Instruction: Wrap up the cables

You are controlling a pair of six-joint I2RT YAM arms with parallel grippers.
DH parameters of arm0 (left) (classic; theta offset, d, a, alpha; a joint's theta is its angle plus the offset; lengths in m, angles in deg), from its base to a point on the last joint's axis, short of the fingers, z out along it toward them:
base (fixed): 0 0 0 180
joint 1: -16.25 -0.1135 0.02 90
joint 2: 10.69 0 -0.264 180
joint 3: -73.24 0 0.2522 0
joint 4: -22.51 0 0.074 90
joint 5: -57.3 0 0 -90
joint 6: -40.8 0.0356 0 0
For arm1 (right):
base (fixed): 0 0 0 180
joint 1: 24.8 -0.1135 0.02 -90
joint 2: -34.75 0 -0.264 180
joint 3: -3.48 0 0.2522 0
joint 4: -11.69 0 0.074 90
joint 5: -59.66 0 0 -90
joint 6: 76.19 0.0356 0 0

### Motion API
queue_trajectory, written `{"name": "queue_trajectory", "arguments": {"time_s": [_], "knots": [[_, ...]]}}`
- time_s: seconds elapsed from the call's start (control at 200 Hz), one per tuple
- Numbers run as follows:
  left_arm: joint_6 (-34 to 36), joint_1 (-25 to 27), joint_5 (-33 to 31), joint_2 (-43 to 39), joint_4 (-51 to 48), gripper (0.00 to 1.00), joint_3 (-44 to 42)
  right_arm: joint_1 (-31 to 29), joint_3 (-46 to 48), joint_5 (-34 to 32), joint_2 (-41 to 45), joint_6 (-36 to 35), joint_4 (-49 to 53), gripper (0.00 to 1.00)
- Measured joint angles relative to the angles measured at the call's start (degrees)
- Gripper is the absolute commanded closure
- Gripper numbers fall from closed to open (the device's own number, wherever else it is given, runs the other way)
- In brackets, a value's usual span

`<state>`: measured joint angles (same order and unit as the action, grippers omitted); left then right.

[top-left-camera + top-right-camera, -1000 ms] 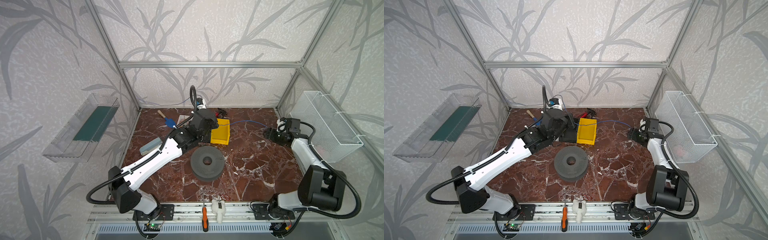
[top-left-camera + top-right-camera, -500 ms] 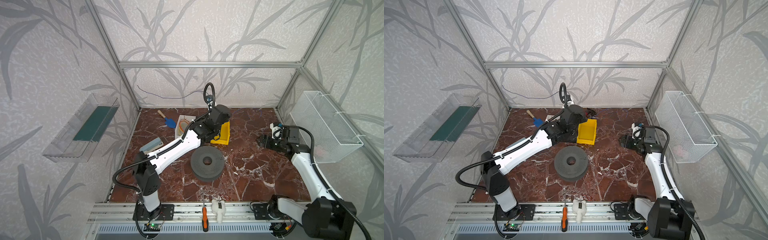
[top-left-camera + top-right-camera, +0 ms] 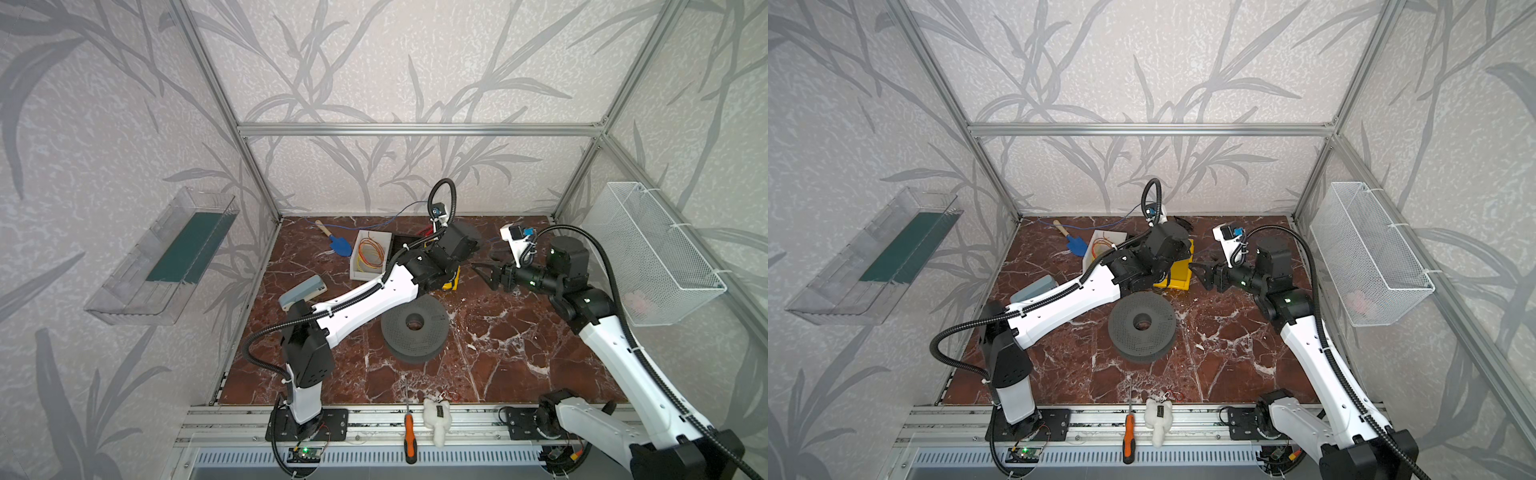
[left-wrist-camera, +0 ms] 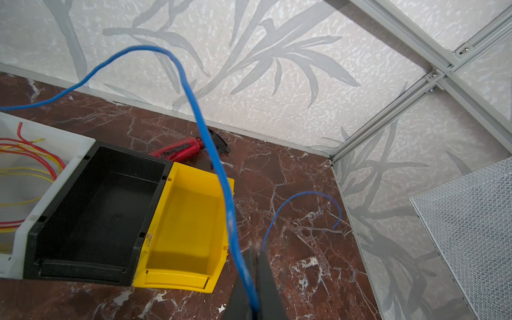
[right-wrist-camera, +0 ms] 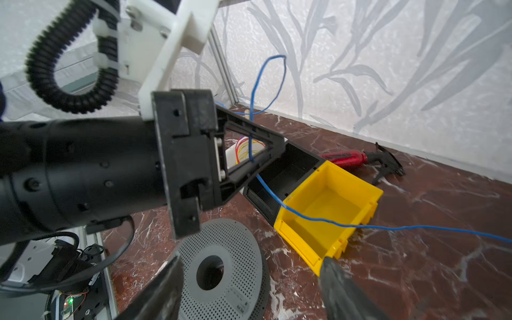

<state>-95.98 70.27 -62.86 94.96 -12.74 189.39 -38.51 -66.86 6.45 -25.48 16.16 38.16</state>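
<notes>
Left wrist view: left gripper [image 4: 254,257] jaws together, pinching the blue cable [image 4: 206,138] at the tips. Arcs up from there in front of the back wall, then drops toward the white bin [image 4: 59,138] holding orange and yellow wires. Short free end curls on the marble beside the yellow bin [image 4: 188,221]. Right wrist view: same cable crossing over the yellow bin and running out of frame. Right gripper [image 5: 252,259] jaws wide apart, nothing between them. In both top views, points at the left gripper from close by, not touching; grey perforated disc [image 3: 415,328] on the floor nearer the front.
</notes>
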Motion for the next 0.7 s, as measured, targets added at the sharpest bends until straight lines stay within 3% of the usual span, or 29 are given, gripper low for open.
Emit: {"name": "queue_trajectory", "arguments": {"time_s": [0.175, 0.525, 0.7], "knots": [[-0.59, 0.28, -0.17, 0.00, -2.84, 1.00, 1.66, -3.23, -1.55, 0.02, -5.86, -4.72, -0.70, 0.30], [-1.77, 0.61, 1.20, 0.00, -8.35, 1.00, 4.83, -4.31, -1.55, -1.46, -8.39, -9.53, -6.01, 0.36], [-2.27, 0.50, 2.51, 0.11, -12.39, 1.00, 9.07, -6.19, -2.56, -1.38, -11.50, -11.93, -8.15, 0.46]]}}
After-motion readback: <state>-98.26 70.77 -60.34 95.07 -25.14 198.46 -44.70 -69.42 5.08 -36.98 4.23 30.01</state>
